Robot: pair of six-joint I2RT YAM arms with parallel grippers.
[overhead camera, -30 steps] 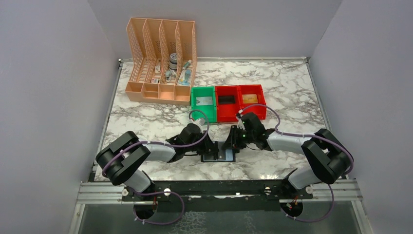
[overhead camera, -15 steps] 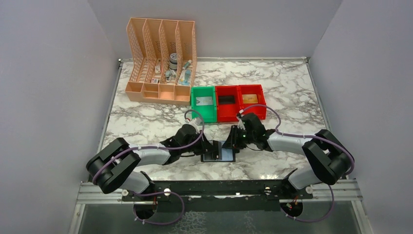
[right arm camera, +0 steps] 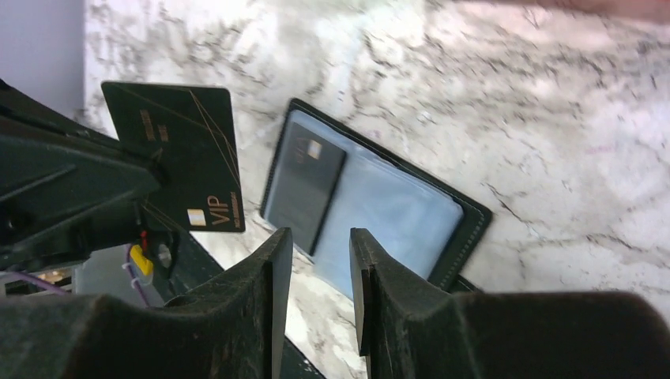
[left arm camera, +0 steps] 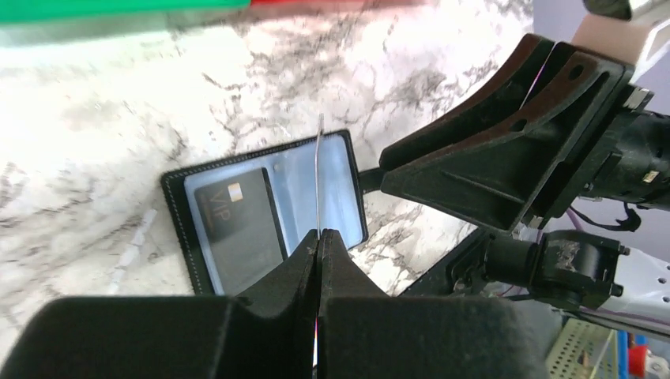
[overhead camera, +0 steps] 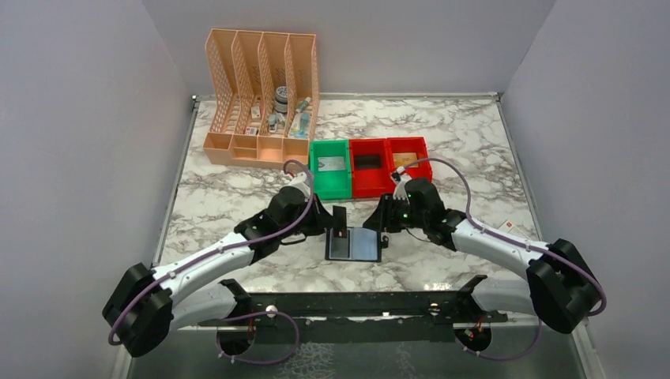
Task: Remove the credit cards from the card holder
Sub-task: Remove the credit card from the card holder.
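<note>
The card holder (overhead camera: 359,245) lies open and flat on the marble, black with grey-blue inner panels (left arm camera: 336,185) (right arm camera: 395,209). One black VIP credit card (left arm camera: 237,221) (right arm camera: 304,180) sits in its pocket. My left gripper (overhead camera: 330,224) (left arm camera: 318,234) is shut on a second black credit card (overhead camera: 340,220) (right arm camera: 178,154), held upright above the holder's left half; the left wrist view shows it edge-on (left arm camera: 318,181). My right gripper (overhead camera: 384,216) (right arm camera: 318,234) hovers over the holder's right side, open, with nothing between its fingers.
A green bin (overhead camera: 318,175) and two red bins (overhead camera: 369,183) (overhead camera: 408,143) stand in a row behind the holder; the green one and the far-right red one each hold a card. A peach lattice organizer (overhead camera: 261,99) stands at the back left.
My left gripper closed on a black card and drew it up out of the holder, the arm swinging back left. My right gripper lifted off the holder and opened a little.
</note>
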